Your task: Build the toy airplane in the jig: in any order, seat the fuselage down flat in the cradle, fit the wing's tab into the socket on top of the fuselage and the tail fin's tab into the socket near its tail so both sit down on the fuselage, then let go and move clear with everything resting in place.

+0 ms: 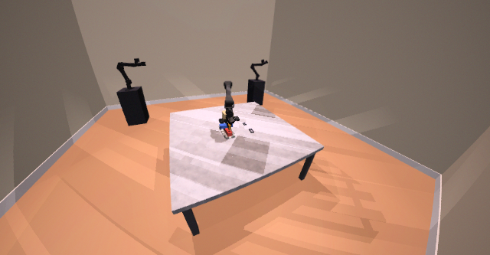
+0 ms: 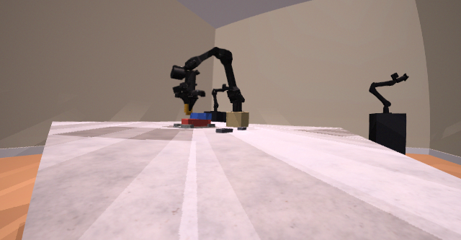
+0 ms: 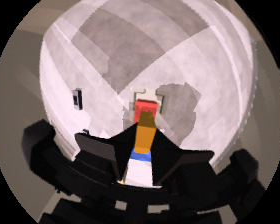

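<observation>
My gripper [image 2: 189, 108] is shut on the orange-yellow tail fin [image 1: 230, 126] [image 2: 186, 109] [image 3: 145, 137]. It holds the fin upright, a little above the red fuselage [image 1: 228, 132] [image 2: 196, 122] [image 3: 146, 105], over the end away from the wing, with a gap between them in the exterior view. The fuselage lies in the grey jig cradle [image 2: 186, 126] [image 3: 164, 103]. The blue wing [image 1: 223, 125] [image 2: 202, 116] [image 3: 141, 156] lies across the top of the fuselage. Its tab and the tail socket are hidden.
A tan block [image 1: 224, 116] [image 2: 238, 120] stands by the arm's base. Two small dark fixtures [image 1: 251, 130] [image 2: 224, 130] [image 3: 77, 99] lie beside the jig. Two other arms on black pedestals [image 1: 132, 106] [image 2: 387, 132] stand beyond the table [image 1: 214, 178].
</observation>
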{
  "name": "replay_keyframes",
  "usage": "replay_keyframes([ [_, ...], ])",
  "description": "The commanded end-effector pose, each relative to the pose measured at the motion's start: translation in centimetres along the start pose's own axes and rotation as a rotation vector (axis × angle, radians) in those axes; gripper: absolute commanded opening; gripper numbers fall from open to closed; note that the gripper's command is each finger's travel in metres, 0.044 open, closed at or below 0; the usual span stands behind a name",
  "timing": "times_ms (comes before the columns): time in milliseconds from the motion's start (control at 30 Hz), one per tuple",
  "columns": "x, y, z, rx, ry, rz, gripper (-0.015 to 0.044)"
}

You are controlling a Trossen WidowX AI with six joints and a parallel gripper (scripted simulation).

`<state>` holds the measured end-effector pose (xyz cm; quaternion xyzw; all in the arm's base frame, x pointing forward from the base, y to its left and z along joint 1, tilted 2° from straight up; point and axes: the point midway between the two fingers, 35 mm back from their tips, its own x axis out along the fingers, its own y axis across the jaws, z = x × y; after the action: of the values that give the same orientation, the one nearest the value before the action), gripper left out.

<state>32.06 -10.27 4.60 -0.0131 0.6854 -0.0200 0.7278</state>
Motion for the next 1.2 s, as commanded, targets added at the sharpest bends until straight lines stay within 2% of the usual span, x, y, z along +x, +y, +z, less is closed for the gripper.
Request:
replay_keyframes([
  [0, 0.9, 0.0, -0.1, -0.003, 0.008, 0.003, 0.0065],
  [567, 2.5, 0.0, -0.1, -0.003, 0.008, 0.002, 0.0065],
  [733, 2.3, 0.0, -0.1, 0.000, 0.005, 0.001, 0.0031],
  [767, 2.3, 0.0, -0.1, 0.000, 0.005, 0.001, 0.0005],
  [900, 2.3, 0.0, -0.1, 0.000, 0.005, 0.001, 0.0000],
  [1167, 2.3, 0.0, -0.1, 0.000, 0.005, 0.001, 0.0210],
])
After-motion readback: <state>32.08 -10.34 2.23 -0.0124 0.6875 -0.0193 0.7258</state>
